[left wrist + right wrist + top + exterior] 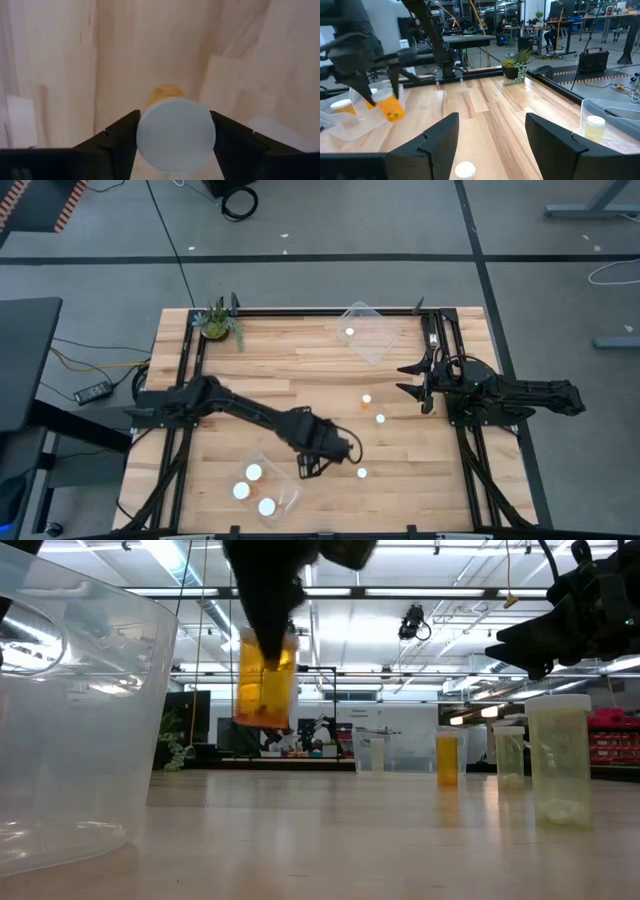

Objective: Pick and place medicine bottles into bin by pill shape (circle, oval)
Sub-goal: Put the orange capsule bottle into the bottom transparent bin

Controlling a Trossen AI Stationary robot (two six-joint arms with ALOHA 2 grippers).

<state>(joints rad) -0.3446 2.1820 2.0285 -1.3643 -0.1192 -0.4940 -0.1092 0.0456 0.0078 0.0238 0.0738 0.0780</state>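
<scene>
My left gripper (312,464) is shut on an orange medicine bottle (264,680) with a white cap (175,135). It holds the bottle above the table, just right of the near clear bin (262,486). That bin holds three white-capped bottles. Three more bottles stand upright on their bases on the table (367,398) (380,418) (361,473). One bottle (349,332) stands in the far clear bin (372,332). My right gripper (412,383) is open and empty at the table's right side. My left gripper pinches the bottle between its two fingers (122,135), one on each side of the cap end (145,125). The fingers come from above, pointing down along the bottle. The bottle hangs below them, cap up and slightly tilted, with its body (262,700) clear of the table.
A small green potted plant (218,322) stands at the far left corner. Black frame rails (190,350) run along the table's left, right and far edges. Bare wood lies between the two bins.
</scene>
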